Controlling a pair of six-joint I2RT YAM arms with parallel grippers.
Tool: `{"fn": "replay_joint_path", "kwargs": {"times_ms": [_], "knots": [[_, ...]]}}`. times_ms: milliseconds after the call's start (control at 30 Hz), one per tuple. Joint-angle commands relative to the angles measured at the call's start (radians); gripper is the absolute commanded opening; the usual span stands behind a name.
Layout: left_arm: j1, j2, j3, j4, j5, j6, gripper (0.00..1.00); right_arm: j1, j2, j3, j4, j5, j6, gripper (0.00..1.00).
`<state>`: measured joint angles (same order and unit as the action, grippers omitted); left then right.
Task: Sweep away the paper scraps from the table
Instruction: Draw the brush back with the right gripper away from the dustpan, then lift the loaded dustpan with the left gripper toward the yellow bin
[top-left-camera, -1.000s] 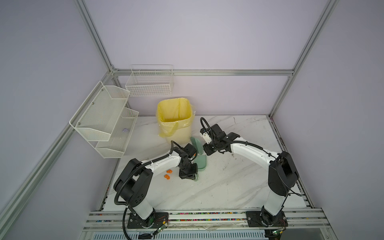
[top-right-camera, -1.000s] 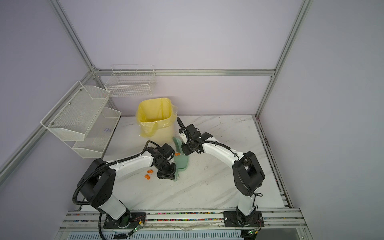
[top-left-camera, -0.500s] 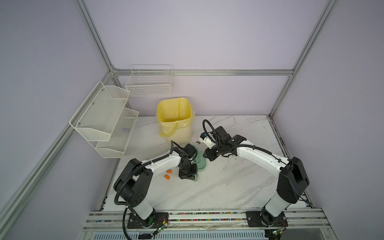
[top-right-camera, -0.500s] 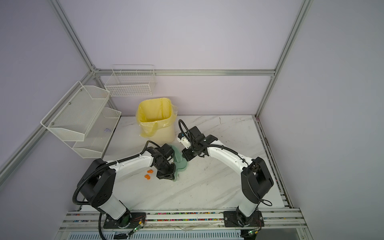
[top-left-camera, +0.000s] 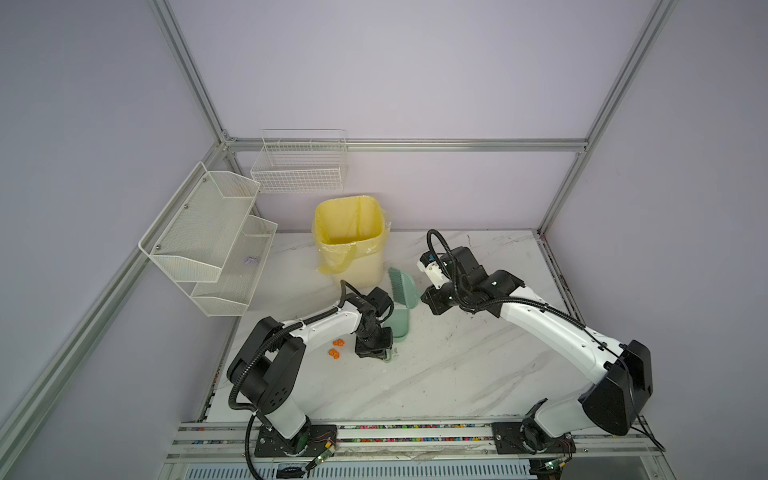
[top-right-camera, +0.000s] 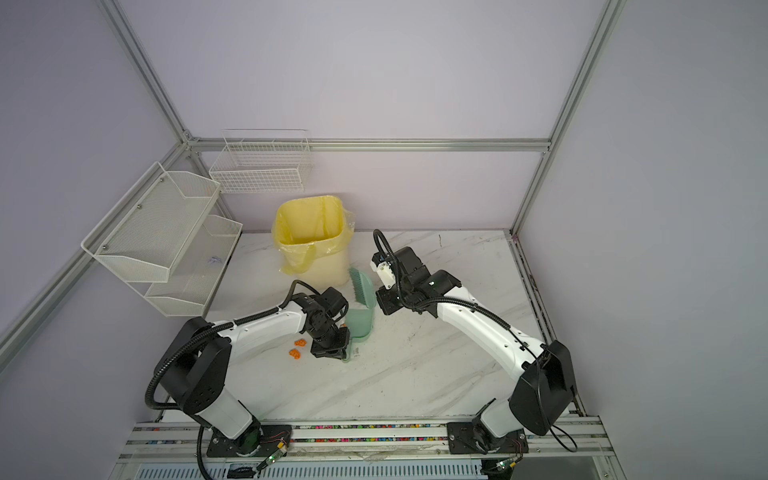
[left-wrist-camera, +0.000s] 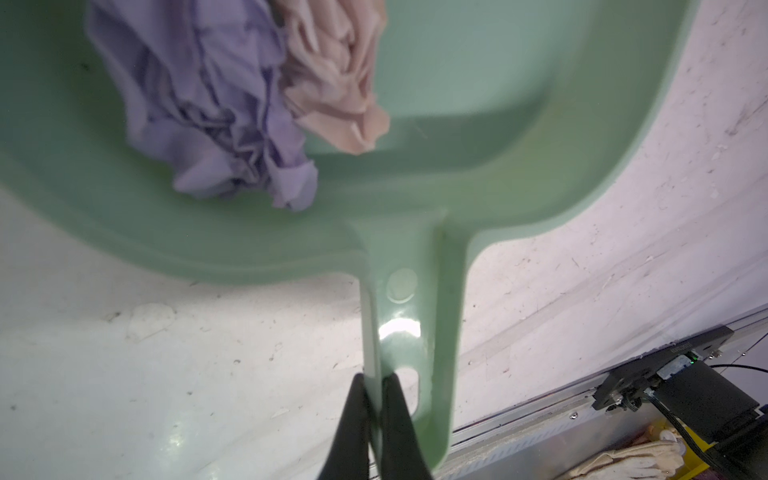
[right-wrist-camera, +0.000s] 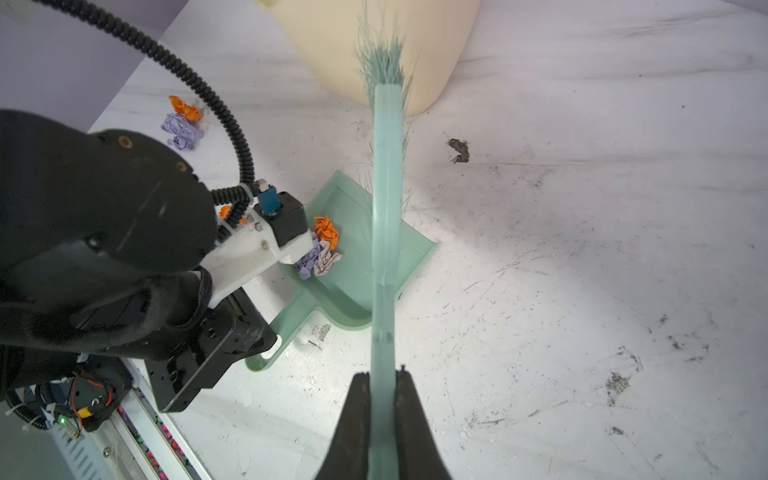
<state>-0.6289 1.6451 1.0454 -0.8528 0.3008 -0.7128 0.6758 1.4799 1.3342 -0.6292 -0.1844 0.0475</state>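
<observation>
Right wrist: right gripper (right-wrist-camera: 384, 376) pinching brush (right-wrist-camera: 388, 166); left gripper (left-wrist-camera: 374, 384) pinching dustpan (right-wrist-camera: 353, 286) handle. Mid-sweep, seemingly. Next: brush onto paper scraps (top-left-camera: 338, 343), dustpan's 9 o'clock in a top view.

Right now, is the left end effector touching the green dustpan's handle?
Touching: the left wrist view shows the left end effector clamped on the dustpan handle.

It was a robotics lab test cell.
Lilac wall panels (top-left-camera: 415, 75) in an aluminium frame (top-left-camera: 415, 144) enclosed the table (top-left-camera: 457, 374); two robot arms (top-left-camera: 552, 328) stood bolted to a slotted rail (top-left-camera: 415, 434) with bare wiring.
</observation>
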Motion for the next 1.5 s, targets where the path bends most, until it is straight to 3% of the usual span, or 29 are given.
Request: {"fn": "replay_joint_path", "kwargs": {"times_ms": [0, 267, 433, 767, 1033, 1467], "knots": [[0.005, -0.008, 0.054, -0.015, -0.023, 0.015, 0.0, -0.054, 0.01, -0.026, -0.01, 0.058, 0.097, 0.0], [0.0, -0.027, 0.096, -0.037, -0.019, 0.006, 0.0, -0.104, 0.003, -0.049, 0.046, 0.115, 0.168, 0.0], [-0.014, -0.058, 0.111, -0.037, -0.016, -0.004, 0.0, -0.126, 0.042, -0.022, 0.011, 0.126, 0.281, 0.0], [-0.026, -0.106, 0.179, -0.085, -0.032, -0.004, 0.0, -0.166, 0.033, -0.031, 0.028, 0.147, 0.301, 0.0], [-0.036, -0.113, 0.305, -0.152, -0.054, 0.005, 0.0, -0.174, -0.023, -0.037, 0.039, 0.213, 0.318, 0.0], [-0.06, -0.063, 0.516, -0.238, -0.079, 0.055, 0.0, -0.176, -0.087, -0.046, 0.066, 0.223, 0.341, 0.0]]}}
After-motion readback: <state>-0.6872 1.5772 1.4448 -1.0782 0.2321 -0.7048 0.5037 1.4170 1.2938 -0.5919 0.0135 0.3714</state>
